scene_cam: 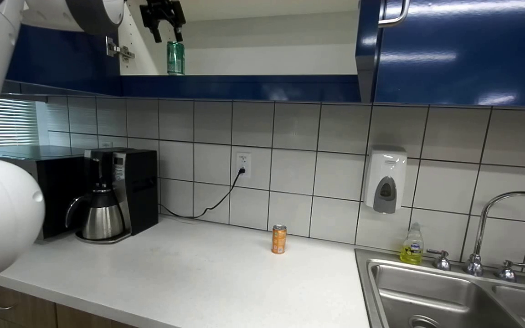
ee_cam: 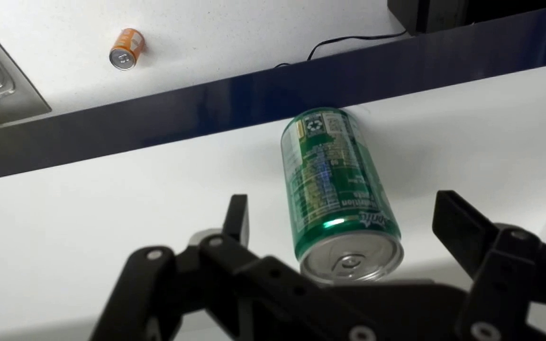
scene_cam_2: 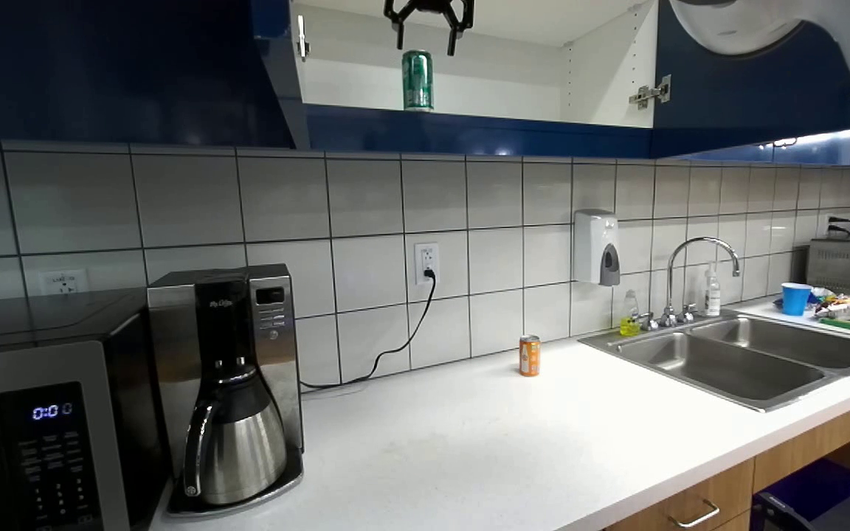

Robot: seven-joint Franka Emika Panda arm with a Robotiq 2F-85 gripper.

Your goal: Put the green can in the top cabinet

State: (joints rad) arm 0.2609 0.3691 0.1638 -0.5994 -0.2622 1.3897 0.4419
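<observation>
The green can [scene_cam: 176, 59] stands upright inside the top cabinet [scene_cam: 271, 59], close to the front edge of its floor. It shows there in both exterior views, also here [scene_cam_2: 417, 81]. In the wrist view the can [ee_cam: 334, 175] stands on the white cabinet floor [ee_cam: 135, 213], its base beside the blue front rail and its lid towards me. My gripper [scene_cam: 168, 39] is open just above the can, and it also shows in an exterior view [scene_cam_2: 426, 50]. In the wrist view the fingers [ee_cam: 341, 196] are spread on either side of the can with gaps, not touching it.
The blue front rail [scene_cam_2: 477, 131] runs under the cabinet opening. Open blue doors stand at its sides, one with a hinge [scene_cam_2: 650, 92]. Below, an orange can [scene_cam: 279, 239] stands on the counter between the coffee maker [scene_cam: 141, 187] and the sink [scene_cam: 362, 273].
</observation>
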